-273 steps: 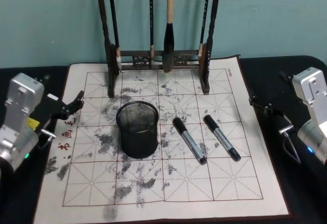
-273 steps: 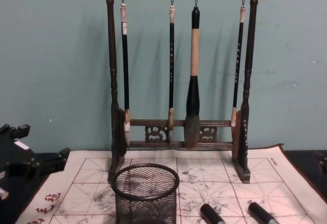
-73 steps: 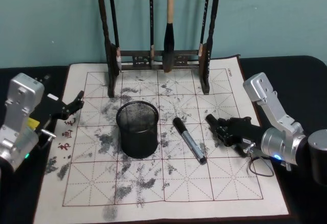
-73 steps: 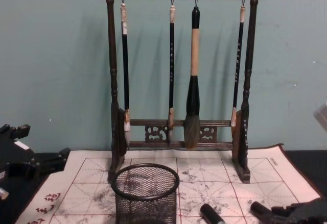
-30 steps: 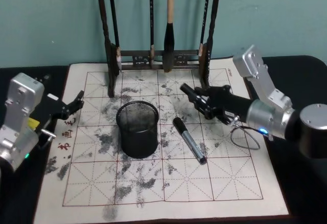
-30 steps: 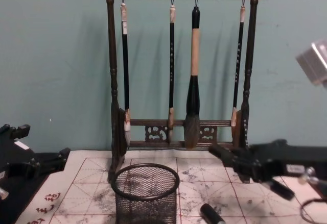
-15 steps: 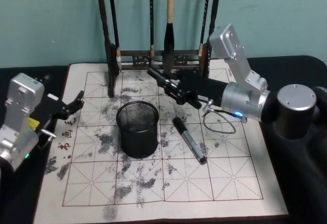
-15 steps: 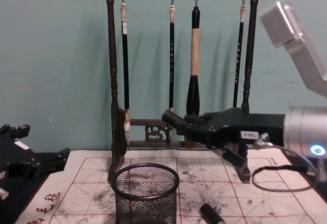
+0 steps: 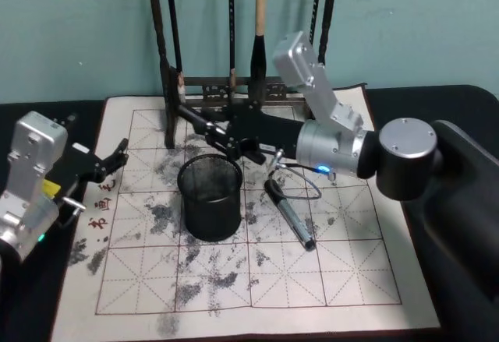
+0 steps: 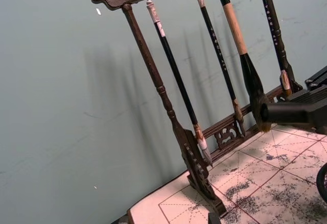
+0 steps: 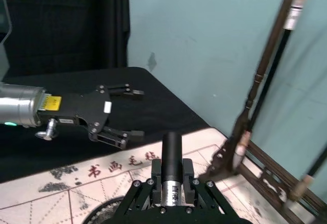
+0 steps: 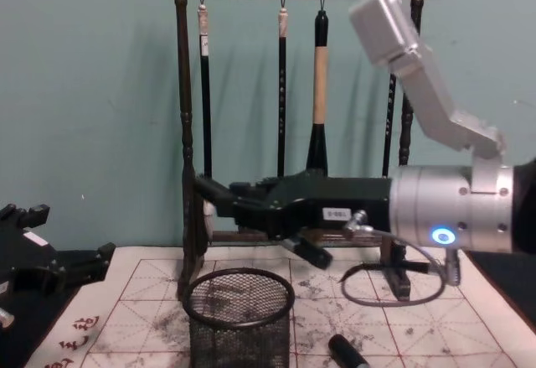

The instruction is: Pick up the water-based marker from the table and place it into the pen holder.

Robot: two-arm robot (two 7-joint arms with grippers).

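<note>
Above the pen holder, which stands upright near the middle of the table, the right gripper has its jaws clamped on the water-based marker, closed to the width of the barrel and gripping it partway along. The marker is tilted, its black end higher and pointing toward the table's left edge, its other end lower. It hangs over the holder and touches no part of it. The barrel between the jaws is pale with dark print. The holder's wall is black wire mesh under a solid round rim. The other marker, black-capped with a grey barrel, lies flat just right of the holder. By the left edge the left gripper hangs with its jaws wide apart, holding nothing. Holder and other marker rest on a pale gridded mat blotched with ink, spread over the black table. Toward the far edge stands a dark wooden brush rack with 4 brushes hanging from it, and a teal wall rises behind.
</note>
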